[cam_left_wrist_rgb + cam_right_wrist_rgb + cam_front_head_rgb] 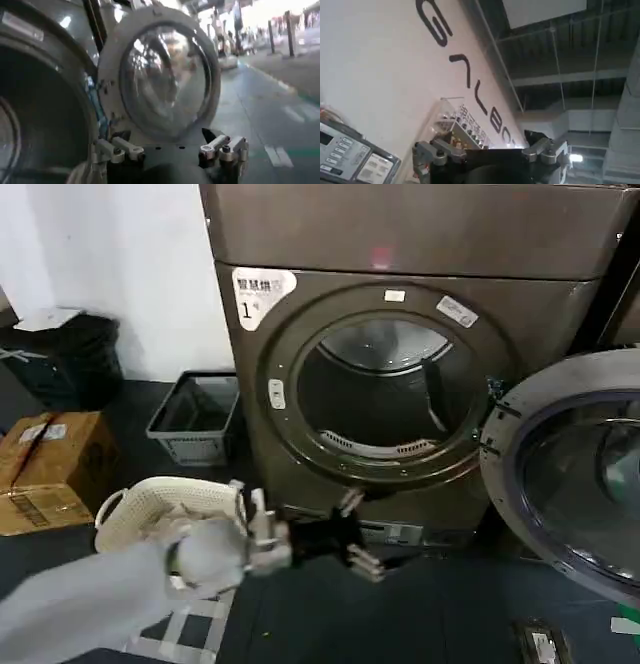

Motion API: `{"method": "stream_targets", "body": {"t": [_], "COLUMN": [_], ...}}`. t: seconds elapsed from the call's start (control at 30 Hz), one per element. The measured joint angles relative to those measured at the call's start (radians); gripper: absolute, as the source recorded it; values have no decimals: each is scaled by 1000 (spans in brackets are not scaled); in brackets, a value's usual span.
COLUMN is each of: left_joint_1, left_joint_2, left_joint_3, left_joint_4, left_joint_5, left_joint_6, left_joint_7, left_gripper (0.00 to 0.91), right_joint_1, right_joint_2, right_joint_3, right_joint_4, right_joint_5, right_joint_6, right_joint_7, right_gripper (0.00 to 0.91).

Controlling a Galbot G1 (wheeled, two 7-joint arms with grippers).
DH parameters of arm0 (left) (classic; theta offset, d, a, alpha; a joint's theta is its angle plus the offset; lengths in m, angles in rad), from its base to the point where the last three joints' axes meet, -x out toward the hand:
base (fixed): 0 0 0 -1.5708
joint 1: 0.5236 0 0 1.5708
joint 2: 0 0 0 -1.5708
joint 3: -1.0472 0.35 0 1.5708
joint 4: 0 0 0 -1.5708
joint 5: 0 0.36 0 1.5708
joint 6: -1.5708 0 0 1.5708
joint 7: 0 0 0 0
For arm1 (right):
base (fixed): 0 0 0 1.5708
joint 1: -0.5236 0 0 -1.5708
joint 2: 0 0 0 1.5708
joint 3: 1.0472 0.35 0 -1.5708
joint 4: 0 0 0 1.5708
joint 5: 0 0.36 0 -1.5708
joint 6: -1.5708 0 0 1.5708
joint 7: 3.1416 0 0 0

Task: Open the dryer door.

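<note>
The brown-grey metallic front-loading dryer [400,364] shows its round drum opening bare. Its chrome-rimmed, dark-glass porthole door [575,469] stands swung wide to the right. The left hand [360,534] hovers low before the dryer's base, fingers spread, gripping nothing. The right hand [490,150] is spread too, pointing up along a white lettered wall [380,75].

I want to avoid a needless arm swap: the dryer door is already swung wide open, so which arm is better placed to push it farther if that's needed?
Probably the left. The left gripper is open, low in front of the dryer, and its wrist view faces the dryer door. The right gripper points up toward a wall and ceiling.
</note>
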Motion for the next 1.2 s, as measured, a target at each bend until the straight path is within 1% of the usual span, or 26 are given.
{"method": "stream_targets", "body": {"t": [0.33, 0.53, 0.7, 0.87, 0.97, 1.2], "left_joint_1": [13, 28, 37, 51, 54, 65], "left_joint_2": [227, 331, 385, 423, 439, 454], "left_joint_3": [-35, -63, -81, -105, -111, -123], "left_joint_4": [-19, 3, 28, 58, 74, 124], "left_joint_5": [103, 150, 205, 213, 216, 221], "left_joint_6": [75, 141, 195, 251, 287, 315], "left_joint_7": [60, 63, 67, 115, 117, 123], "left_gripper": [907, 907, 907, 907, 907, 907], "right_joint_1": [13, 24, 39, 58, 64, 67], "right_joint_2": [-6, -15, -15, -12, -10, -7], "right_joint_3": [-6, -14, -28, -41, -46, -42], "right_joint_4": [-6, -11, -22, -27, -32, -43], "right_joint_5": [-8, -16, -31, -39, -44, -60], "right_joint_6": [5, 7, 14, 19, 23, 35], "right_joint_7": [-7, -8, -11, -13, -15, -19], "right_gripper": [907, 907, 907, 907, 907, 907]}}
